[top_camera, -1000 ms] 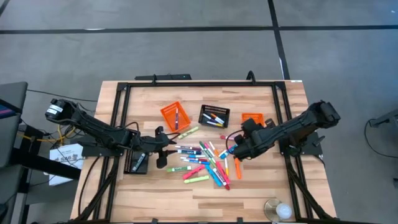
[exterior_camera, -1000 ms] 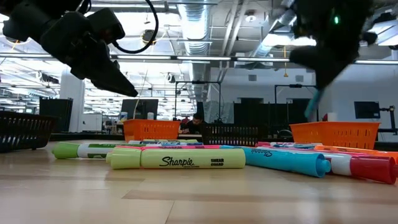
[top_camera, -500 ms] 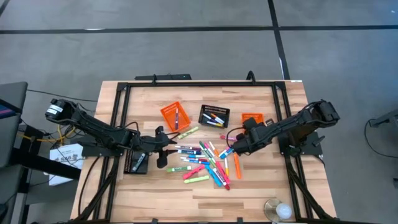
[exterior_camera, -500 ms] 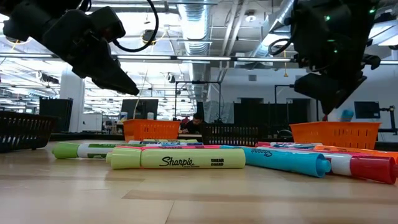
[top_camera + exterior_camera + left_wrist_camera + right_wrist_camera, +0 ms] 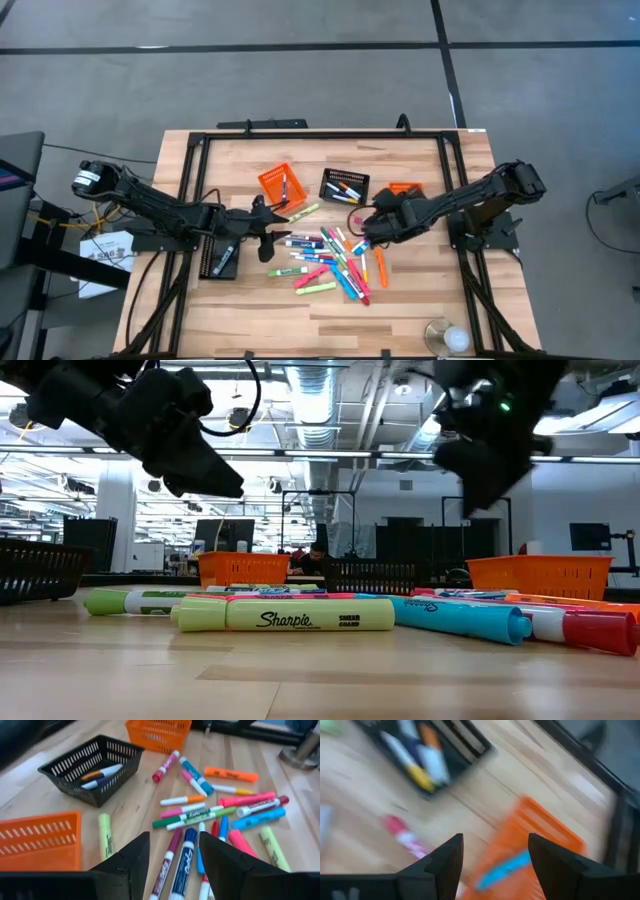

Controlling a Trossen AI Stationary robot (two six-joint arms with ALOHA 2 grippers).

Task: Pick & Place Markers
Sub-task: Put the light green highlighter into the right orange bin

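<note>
Several markers in mixed colours lie loose on the wooden table's middle; they also show in the left wrist view. My left gripper hovers open at the pile's left end, over a blue marker and touching nothing. My right gripper hangs open above the table at the pile's far right, near the right orange basket. A light blue marker lies in that basket. In the low view a yellow-green highlighter lies on its side nearest the camera.
An orange basket holding a marker and a black basket holding markers stand at the far middle. Another black basket stands at the near left. A black frame borders the table. Bare wood lies along the near edge.
My right gripper, which had a light blue marker hanging from it, has opened and let it drop into the right orange basket. It has then moved toward the table's left. My left gripper has shifted a little right, toward the pile.
</note>
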